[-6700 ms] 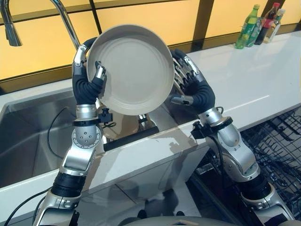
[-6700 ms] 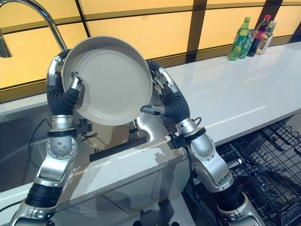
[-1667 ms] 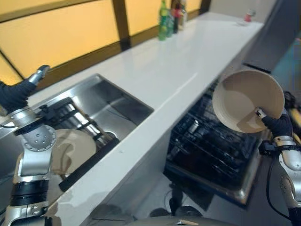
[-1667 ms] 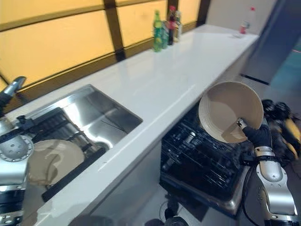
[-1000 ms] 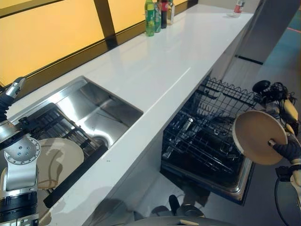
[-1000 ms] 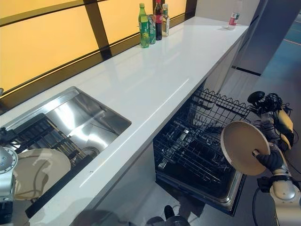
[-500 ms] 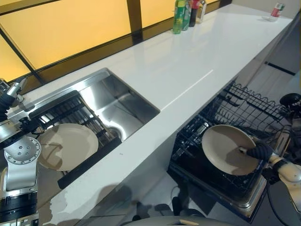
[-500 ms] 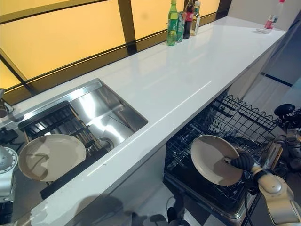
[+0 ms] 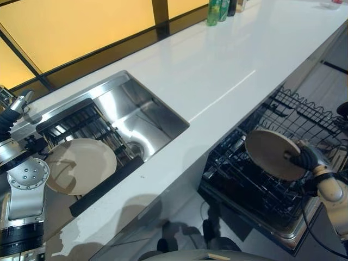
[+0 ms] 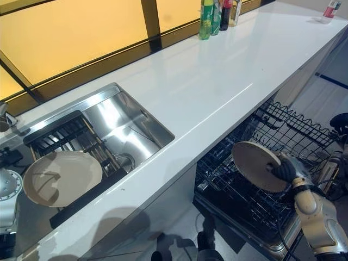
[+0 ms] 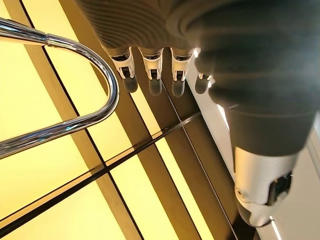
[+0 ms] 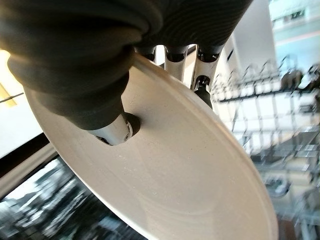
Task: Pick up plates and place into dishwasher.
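The right hand (image 10: pixel 285 169) pinches a plate (image 10: pixel 255 165) (tilted on edge) over the dishwasher rack (image 10: pixel 283 128); the left hand (image 11: pixel 165 75) hangs relaxed by the faucet (image 11: pixel 65 80).

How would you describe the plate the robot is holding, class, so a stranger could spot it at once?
Find the long white counter, then the open dishwasher rack below its front edge. Over that rack, the right hand pinches a beige plate on edge. The other plate lies in the sink, untouched.

R hand (image 10: pixel 285 169) pinching — L hand (image 11: pixel 165 75) relaxed.
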Tool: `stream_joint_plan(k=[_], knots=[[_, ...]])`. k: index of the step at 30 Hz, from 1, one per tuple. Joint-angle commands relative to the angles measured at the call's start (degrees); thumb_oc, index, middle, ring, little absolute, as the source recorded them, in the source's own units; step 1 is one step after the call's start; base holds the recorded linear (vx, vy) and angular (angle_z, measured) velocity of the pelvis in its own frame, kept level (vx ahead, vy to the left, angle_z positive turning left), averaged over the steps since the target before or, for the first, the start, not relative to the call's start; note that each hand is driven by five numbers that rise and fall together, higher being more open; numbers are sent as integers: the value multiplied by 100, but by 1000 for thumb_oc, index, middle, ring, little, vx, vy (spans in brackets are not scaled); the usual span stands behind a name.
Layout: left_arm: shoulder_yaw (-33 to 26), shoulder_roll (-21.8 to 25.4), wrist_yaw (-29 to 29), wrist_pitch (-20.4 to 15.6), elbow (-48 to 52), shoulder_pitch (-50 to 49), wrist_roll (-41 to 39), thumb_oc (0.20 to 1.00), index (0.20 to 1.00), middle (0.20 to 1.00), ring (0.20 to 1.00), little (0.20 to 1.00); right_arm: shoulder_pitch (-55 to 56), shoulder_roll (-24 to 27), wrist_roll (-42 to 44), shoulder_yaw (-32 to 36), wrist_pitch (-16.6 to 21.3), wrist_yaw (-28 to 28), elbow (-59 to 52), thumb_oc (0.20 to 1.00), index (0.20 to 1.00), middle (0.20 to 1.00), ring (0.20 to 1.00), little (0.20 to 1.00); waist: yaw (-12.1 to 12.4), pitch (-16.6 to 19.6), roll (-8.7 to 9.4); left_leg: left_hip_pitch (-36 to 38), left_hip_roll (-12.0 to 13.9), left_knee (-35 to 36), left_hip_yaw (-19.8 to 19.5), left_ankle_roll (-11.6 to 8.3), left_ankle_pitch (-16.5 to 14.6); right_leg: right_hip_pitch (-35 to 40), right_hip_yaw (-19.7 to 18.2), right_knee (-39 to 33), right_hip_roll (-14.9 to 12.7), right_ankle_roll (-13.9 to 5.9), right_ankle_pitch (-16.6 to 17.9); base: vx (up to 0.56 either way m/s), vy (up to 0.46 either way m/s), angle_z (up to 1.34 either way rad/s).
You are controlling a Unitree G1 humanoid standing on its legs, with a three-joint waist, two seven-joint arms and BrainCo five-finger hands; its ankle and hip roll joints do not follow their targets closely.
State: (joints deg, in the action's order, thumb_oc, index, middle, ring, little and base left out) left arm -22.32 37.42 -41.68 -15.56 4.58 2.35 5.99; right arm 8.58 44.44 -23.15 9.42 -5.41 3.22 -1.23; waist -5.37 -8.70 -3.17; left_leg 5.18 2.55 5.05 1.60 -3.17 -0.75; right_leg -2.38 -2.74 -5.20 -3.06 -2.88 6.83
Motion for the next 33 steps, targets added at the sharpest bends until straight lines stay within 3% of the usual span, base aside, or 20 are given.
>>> stream_joint_plan(k=[1,8,18,33], knots=[[116,483,-56,-163,5,12,124,1000,1000,1000,1000,1000,-405,337,-265,95,167,43,10,200,200,200,200,200,-14,68,185,-526,-95,-5,-297,96,383,22,-114,257,-146,-250,-208,0,0,0],[251,472,-151,-167,-5,233,206,1000,1000,1000,1000,1000,-597,289,-154,-347,156,319,167,200,200,200,200,200,3,-111,153,-677,-100,-5,-333,93,454,-119,-116,309,-134,-217,-217,-43,-10,-1],[359,510,-330,-59,44,420,237,1000,1000,1000,1000,1000,-617,207,-423,-1212,325,1539,-7,200,200,200,200,200,35,-293,125,-806,-93,-13,-406,65,537,-238,-82,443,-125,-169,-293,-7,1,0],[646,837,-108,356,-181,868,134,1000,1000,1000,1000,1000,-624,-458,-604,-2533,-58,1348,705,200,200,200,200,200,122,-318,77,-852,-100,-22,-562,63,555,-219,32,539,-101,-113,-439,-5,0,4]])
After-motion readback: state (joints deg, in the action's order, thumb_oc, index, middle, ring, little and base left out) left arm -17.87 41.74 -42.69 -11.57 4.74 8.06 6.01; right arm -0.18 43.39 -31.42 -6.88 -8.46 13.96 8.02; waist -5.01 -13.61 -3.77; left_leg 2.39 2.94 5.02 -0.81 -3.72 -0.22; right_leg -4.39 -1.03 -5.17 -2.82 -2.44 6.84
